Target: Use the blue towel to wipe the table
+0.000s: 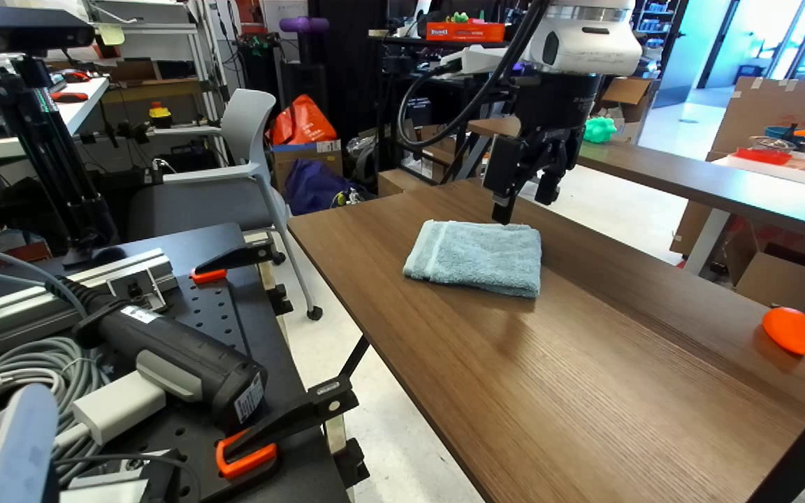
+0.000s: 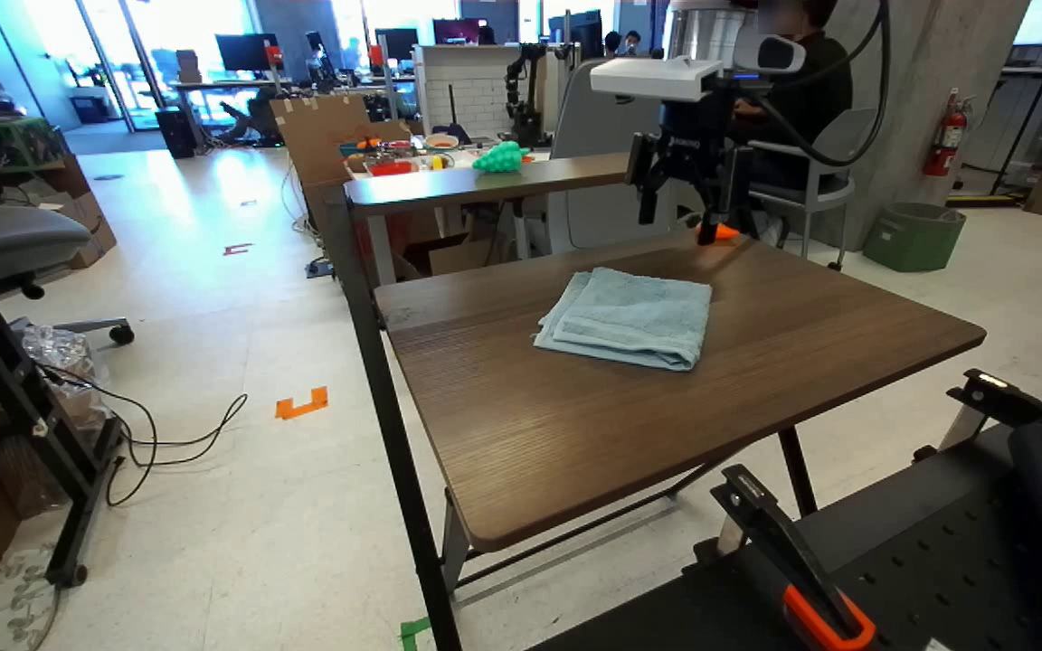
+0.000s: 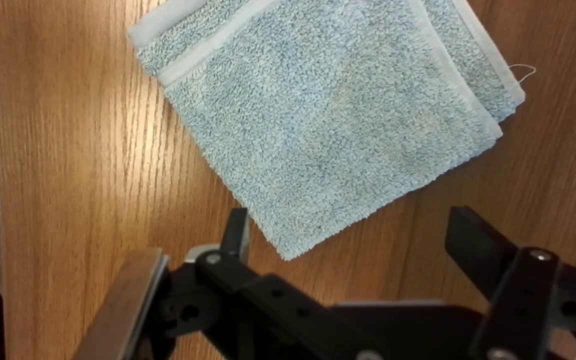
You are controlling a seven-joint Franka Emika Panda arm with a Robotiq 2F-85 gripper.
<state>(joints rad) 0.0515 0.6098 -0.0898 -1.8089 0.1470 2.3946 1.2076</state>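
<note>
A light blue folded towel lies flat on the brown wooden table (image 1: 584,377) in both exterior views. The towel (image 2: 634,312) is about mid-table there, and the towel (image 3: 333,115) fills the upper middle of the wrist view. My gripper (image 1: 525,202) is open and empty, above the table at the towel's edge; the gripper (image 2: 677,223) points down there. In the wrist view, the gripper (image 3: 350,225) has its fingers wide apart. The towel's corner points between them, closer to the left finger. There is no contact with the towel.
An orange rounded object (image 1: 790,330) lies near the table's edge. A raised wooden shelf (image 2: 575,172) runs along one side, with a green bumpy toy (image 2: 498,157) on it. A black bench with clamps (image 1: 256,433) and a grey chair (image 1: 200,202) stand beside the table.
</note>
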